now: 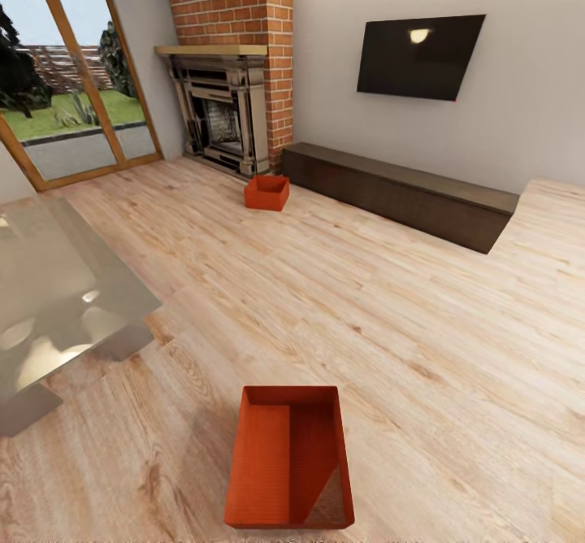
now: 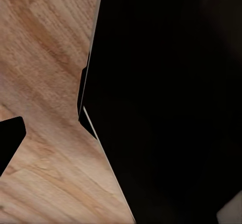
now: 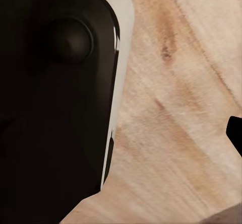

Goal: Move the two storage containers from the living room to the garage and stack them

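I am in the living room, on its light wood-plank floor [image 1: 390, 323]. One orange-red storage container [image 1: 290, 458] lies on the planks just ahead of me, open top up and empty. The other storage container [image 1: 266, 192] sits far off on the floor in front of the brick fireplace [image 1: 223, 116]. In the left wrist view a dark fingertip [image 2: 9, 138] shows at the frame's edge over bare planks. In the right wrist view another dark fingertip [image 3: 236, 133] shows the same way. Both stand far from the frame's middle, with nothing held.
A grey glossy table [image 1: 57, 299] stands close on the left. A long low dark bench [image 1: 398, 189] runs along the far wall under a black screen [image 1: 418, 55]. A glass door [image 1: 73, 80] is at the far left. My own dark body [image 2: 171, 103] blocks much of each wrist view.
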You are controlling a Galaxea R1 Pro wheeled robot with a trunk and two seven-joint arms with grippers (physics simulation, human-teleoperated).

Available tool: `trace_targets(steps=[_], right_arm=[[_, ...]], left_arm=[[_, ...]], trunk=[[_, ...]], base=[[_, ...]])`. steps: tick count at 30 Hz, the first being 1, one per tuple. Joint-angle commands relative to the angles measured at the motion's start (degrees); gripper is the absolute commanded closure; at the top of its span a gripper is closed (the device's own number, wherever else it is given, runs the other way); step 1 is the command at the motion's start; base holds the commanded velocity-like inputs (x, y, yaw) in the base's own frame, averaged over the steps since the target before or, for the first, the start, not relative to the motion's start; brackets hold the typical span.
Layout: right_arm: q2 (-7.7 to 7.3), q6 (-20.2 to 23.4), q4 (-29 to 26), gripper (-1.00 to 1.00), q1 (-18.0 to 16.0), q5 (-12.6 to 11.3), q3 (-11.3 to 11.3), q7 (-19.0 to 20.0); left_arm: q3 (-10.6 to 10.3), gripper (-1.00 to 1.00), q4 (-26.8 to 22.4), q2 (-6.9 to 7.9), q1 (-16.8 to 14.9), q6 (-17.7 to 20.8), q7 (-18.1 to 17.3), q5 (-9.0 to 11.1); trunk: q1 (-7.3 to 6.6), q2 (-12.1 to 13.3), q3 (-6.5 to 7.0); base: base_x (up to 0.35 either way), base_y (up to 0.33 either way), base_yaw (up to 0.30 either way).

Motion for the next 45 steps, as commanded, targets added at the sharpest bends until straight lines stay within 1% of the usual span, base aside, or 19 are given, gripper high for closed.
trace_targets(steps=[1, 45], right_arm=[[0.01, -0.32, 0.17, -1.0, -0.05, -0.6, 0.37, 0.34], [0.02, -0.33, 0.17, -1.0, -0.05, -0.6, 0.37, 0.25]], left_arm=[[-0.01, -1.0, -0.04, 0.0, 0.01, -0.1, 0.0, 0.24], [-0.01, -1.0, -0.05, 0.0, 0.01, -0.1, 0.0, 0.24]], trunk=[[0.0, -0.02, -0.13], [0.0, -0.02, -4.21]], base=[[0.0, 0.0, 0.0], [0.0, 0.0, 0.0]])
